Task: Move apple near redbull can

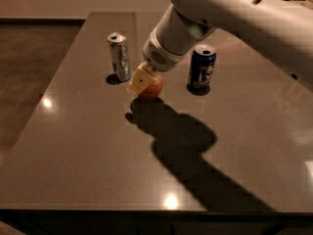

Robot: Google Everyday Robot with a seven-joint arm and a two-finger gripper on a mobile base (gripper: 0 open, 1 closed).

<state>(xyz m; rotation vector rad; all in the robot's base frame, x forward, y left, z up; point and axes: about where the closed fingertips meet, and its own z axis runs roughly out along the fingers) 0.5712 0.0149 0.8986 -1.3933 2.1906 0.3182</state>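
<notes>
The red-orange apple (151, 88) is held between the cream-coloured fingers (140, 82) of my gripper (145, 85), a little above the dark table (88, 146). The tall slim silver redbull can (119, 56) stands upright just to the left of the apple, a small gap apart. My white arm comes down from the upper right and hides the apple's top.
A shorter dark blue can (201, 67) stands upright to the right of the gripper, clear of the arm. The arm's shadow falls across the middle of the table. The table's left edge and the brown floor lie to the left of the silver can.
</notes>
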